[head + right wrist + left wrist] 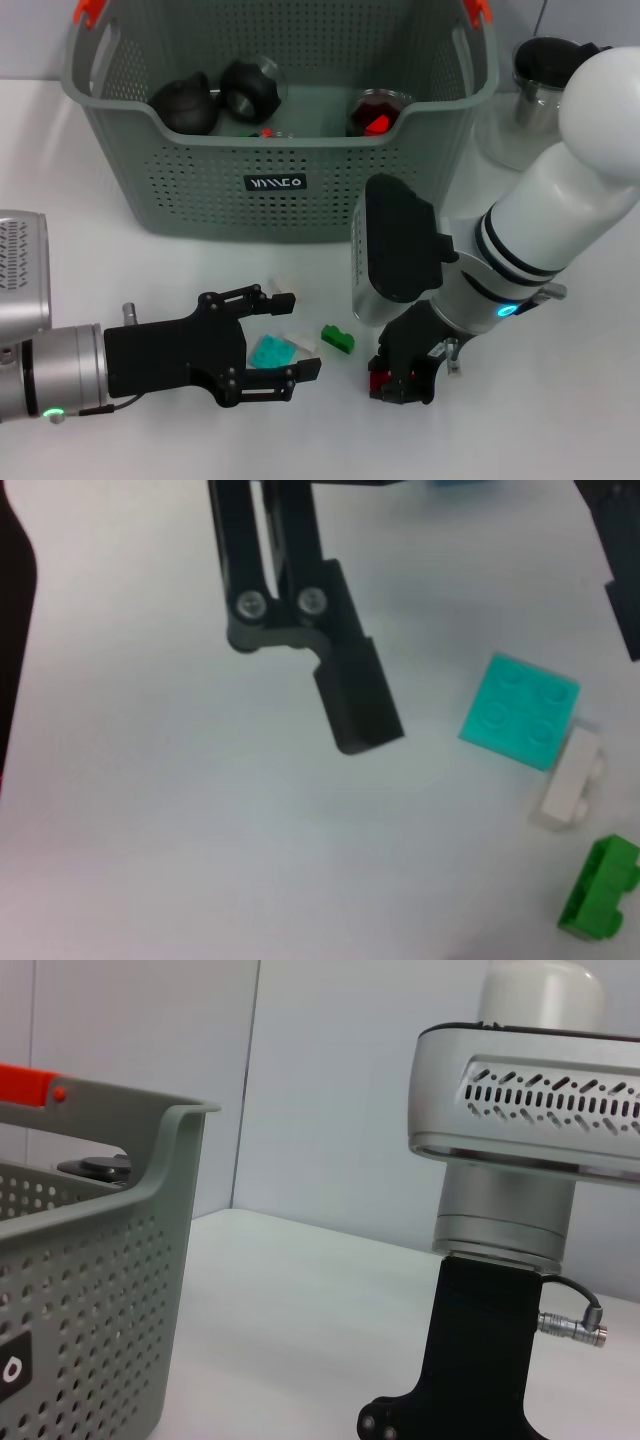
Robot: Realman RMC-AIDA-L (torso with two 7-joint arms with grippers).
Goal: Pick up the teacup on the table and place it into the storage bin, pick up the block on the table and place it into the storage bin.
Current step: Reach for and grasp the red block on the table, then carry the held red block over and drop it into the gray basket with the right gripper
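My left claw (pixel 285 335), spread wide and empty, hovers above the teal block (pixel 270 352) on the table (pixel 90 180); centre, lower, then close. My right claw (pixel 402 380) grips a red block (pixel 378 382).

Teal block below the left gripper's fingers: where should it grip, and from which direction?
Judging by its pose, grip the teal block across two opposite flat side walls, coming straight down from above. It lies flat on the table, studs up, so only its thin sides offer parallel faces. The left gripper is open above it. A white block touches one edge, so close across the free pair.
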